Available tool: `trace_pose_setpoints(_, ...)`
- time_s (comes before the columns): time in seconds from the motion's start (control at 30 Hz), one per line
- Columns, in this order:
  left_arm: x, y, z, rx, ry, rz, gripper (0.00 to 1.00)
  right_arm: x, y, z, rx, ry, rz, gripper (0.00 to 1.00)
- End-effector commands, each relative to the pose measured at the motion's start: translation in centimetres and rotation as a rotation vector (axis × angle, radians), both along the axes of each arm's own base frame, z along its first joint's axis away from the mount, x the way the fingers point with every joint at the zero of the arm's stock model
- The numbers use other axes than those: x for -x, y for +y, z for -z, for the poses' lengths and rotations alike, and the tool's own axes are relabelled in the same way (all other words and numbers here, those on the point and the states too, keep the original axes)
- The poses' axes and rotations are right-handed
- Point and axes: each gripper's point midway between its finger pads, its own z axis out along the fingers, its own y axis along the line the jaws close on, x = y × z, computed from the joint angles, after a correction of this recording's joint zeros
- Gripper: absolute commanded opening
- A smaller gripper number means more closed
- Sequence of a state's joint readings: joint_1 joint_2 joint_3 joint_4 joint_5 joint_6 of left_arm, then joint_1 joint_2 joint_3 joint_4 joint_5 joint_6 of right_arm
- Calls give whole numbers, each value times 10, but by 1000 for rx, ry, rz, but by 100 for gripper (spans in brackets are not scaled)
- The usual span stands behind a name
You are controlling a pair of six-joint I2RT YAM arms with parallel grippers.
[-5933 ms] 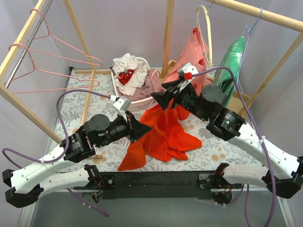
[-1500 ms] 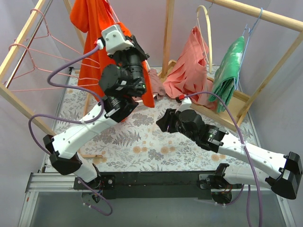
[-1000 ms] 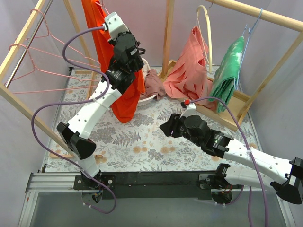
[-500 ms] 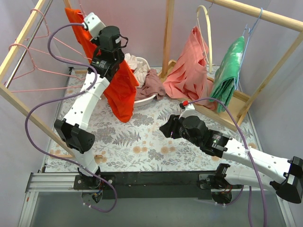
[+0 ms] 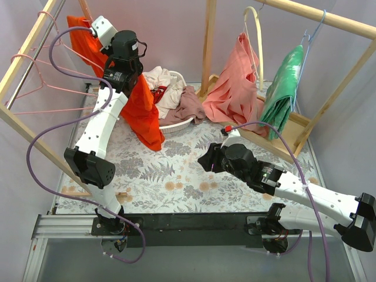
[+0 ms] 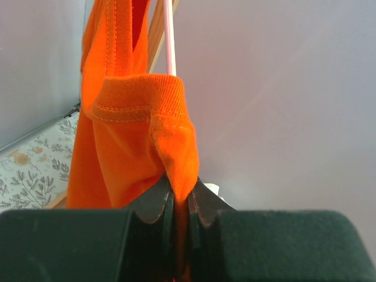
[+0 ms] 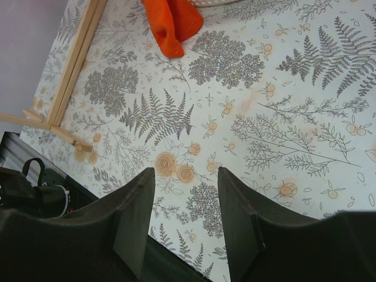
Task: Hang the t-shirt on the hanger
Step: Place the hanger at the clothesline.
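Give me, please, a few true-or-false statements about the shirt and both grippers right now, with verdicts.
1. The left gripper is shut on the t-shirt. True.
2. The right gripper grips some cloth. False: it is open and empty above the table.
3. The t-shirt lies flat on the table. False: it hangs from the left gripper.
4. The pink garment hangs up. True.
5. The green garment lies on the table. False: it hangs beside the pink garment.
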State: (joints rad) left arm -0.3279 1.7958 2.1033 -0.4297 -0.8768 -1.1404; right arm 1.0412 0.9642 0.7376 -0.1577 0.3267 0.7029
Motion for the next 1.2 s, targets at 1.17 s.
trace_pose_setpoints(1.17, -9, 58, -34, 85, -109, -33, 0, -3, 8, -8, 31, -15, -25, 55)
